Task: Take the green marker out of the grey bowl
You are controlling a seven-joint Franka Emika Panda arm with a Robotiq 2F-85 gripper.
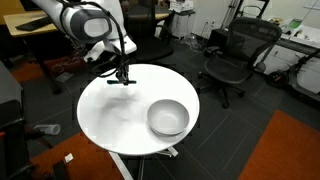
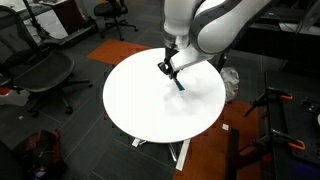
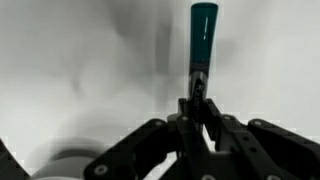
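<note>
at the left of an exterior view the gripper (image 1: 122,76) hangs over the far left part of the white table (image 1: 105,125). what it holds is too small and dark to make out there. further right, well apart from it, the grey bowl (image 1: 168,118) sits upright near the table's right edge; nothing can be seen inside it. right of the table stands a black office chair (image 1: 235,55), clear of the table's edge. in an exterior view the green marker (image 2: 178,83) is held about level above the tabletop. in the wrist view the jaws are closed on the marker's middle, its teal body (image 3: 203,35) sticking out beyond the fingers (image 3: 215,120), blurred.
</note>
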